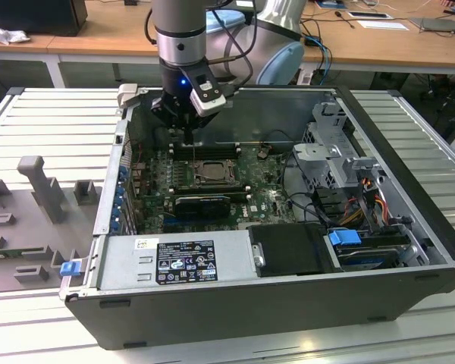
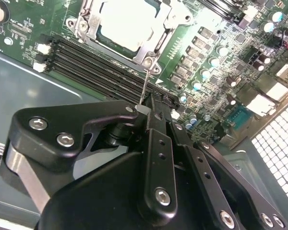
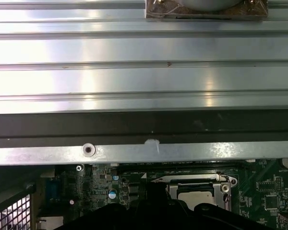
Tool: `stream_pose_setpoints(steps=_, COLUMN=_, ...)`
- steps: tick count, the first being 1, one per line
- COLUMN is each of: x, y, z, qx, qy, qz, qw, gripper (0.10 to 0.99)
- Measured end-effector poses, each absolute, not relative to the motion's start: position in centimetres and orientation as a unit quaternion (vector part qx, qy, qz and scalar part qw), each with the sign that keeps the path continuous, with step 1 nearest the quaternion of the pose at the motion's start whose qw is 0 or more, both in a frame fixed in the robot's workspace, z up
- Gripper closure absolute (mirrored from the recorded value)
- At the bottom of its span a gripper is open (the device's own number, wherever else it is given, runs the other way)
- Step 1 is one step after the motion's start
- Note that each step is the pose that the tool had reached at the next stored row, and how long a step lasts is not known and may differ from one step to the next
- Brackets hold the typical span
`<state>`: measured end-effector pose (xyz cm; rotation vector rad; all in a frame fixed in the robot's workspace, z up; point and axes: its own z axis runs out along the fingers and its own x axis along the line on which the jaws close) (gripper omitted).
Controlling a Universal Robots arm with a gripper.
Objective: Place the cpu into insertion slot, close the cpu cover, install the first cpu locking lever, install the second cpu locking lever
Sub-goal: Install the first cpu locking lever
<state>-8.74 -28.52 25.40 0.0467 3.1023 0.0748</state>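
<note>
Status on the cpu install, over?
Gripper shut, pushing on locking lever. Cpu seated, cpu cover down. Memory slots close by.

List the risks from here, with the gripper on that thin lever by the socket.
The gripper pushes on the thin locking lever only near its tip, it seems; the wire could slip off and spring back. The memory slots lie close beside the lever, so a low sweep might scrape them. Pushing off-line might bend the wire.
</note>
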Motion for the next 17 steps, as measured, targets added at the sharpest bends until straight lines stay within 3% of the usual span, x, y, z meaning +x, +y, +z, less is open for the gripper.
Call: stream_pose_setpoints(steps=17, x=-7.64, y=-28.52, z=25.4, qx=0.015, qy=0.999, qz=0.024, qw=0.019, gripper=0.98)
